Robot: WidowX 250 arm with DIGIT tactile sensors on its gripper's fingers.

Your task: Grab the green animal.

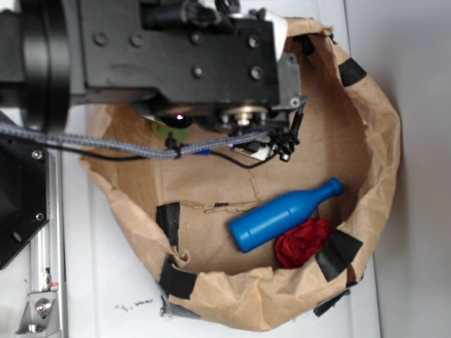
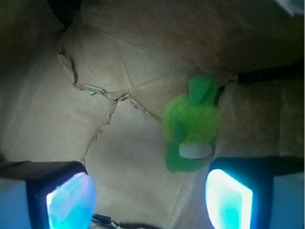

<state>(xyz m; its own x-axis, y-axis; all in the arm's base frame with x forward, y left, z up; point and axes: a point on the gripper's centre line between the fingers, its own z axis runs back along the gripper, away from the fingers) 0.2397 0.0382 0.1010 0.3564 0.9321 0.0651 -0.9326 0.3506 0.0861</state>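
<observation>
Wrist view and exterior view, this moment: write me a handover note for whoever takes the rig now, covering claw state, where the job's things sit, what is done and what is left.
Claw: open, empty, hanging over the floor of the crumpled brown paper bag.
Small lime-green fuzzy plush animal: lies on the paper, in the wrist view ahead of the claw and close to the right-hand finger pad, not between the pads. In the exterior view the arm hides nearly all of it.
Blue plastic bottle and red cloth lump: lying apart from the claw, near the bag's wall.
Done: claw is near the plush.
Left: centre over it, descend, close, lift.
</observation>
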